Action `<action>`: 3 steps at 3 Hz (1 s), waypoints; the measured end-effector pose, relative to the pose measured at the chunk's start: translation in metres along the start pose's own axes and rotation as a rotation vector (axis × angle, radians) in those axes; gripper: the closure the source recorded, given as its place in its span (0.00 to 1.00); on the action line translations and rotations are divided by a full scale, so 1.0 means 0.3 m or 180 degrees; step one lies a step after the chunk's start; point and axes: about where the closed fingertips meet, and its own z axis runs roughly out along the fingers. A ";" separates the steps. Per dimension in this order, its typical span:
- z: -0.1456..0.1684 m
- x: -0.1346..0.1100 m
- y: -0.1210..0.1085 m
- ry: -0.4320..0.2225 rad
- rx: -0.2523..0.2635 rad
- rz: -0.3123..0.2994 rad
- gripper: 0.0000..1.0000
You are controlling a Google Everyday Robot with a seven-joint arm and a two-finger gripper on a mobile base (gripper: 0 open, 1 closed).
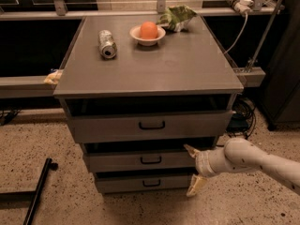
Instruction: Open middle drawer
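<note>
The grey cabinet has three stacked drawers. The middle drawer (136,161) is the second one, with a small black loop handle (151,160) at its centre; it stands out a little, with a dark gap above its front. My gripper (193,170) comes in from the right on a white arm and is open. Its upper finger (191,150) is at the right end of the middle drawer's top edge. Its lower finger (195,185) hangs by the right end of the bottom drawer (140,183). The gripper is well to the right of the handle.
The top drawer (150,125) also stands a little out. On the cabinet top (187,69) lie a can (107,43), a bowl with an orange (148,33) and a green bag (176,18). A black pole (37,191) lies on the floor at the left. Cables hang at the right.
</note>
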 end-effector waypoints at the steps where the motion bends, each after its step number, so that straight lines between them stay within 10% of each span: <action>1: 0.038 0.044 -0.020 0.0073 0.0003 -0.0032 0.00; 3: 0.088 0.083 -0.077 0.0166 -0.0031 -0.0086 0.00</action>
